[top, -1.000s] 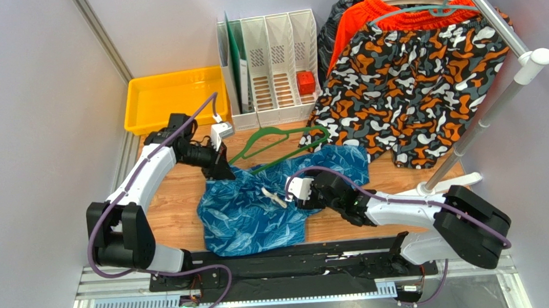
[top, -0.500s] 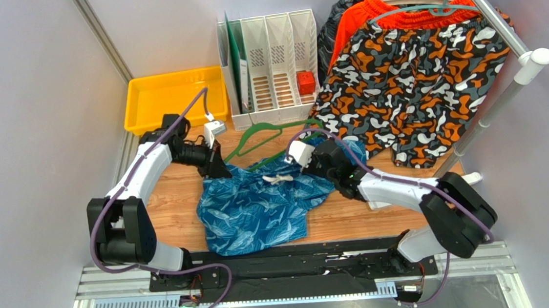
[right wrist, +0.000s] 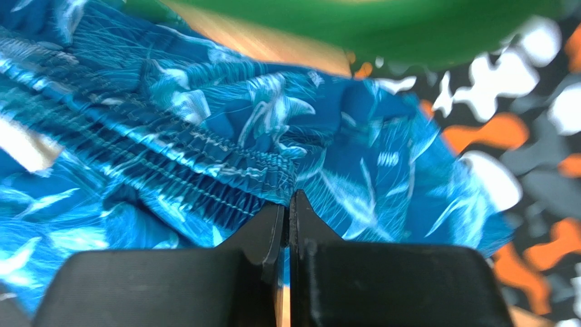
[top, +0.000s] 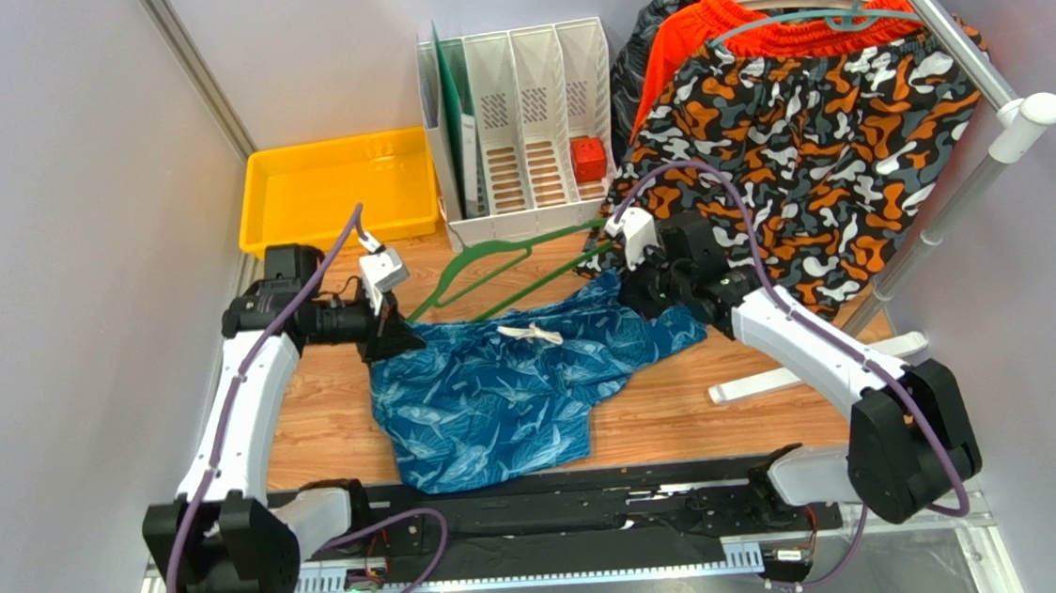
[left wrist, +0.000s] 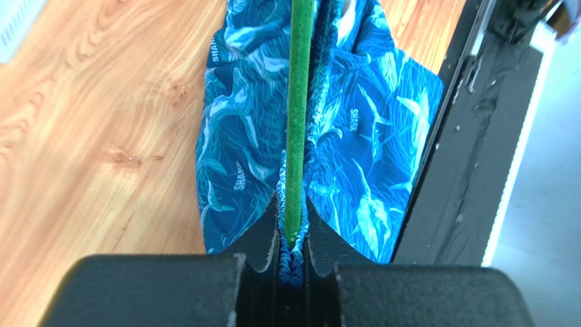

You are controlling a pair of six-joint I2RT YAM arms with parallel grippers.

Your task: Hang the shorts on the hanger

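Observation:
The blue printed shorts (top: 499,391) lie spread on the wooden table, the waistband stretched between both grippers and the white drawstring (top: 530,333) lying on top. The dark green hanger (top: 488,253) lies along the waistband's far side. My left gripper (top: 393,340) is shut on the hanger's end and the bunched waistband together; in the left wrist view the green bar (left wrist: 298,102) runs out from between its jaws (left wrist: 291,204) over the shorts (left wrist: 368,136). My right gripper (top: 636,285) is shut at the waistband's right end (right wrist: 289,201), with the shorts (right wrist: 204,136) ahead and the hanger (right wrist: 382,24) a green blur above.
A yellow tray (top: 327,185) and a white file rack (top: 521,128) stand at the back. Camouflage shorts (top: 791,149) and orange shorts (top: 711,28) hang from a clothes rail (top: 952,37) just behind my right gripper. The rail's white foot (top: 781,376) lies on the table.
My right gripper has shut and swung from the front middle to the far right, drawing the waistband out. My left gripper has pulled its end leftwards, so the shorts lie wider.

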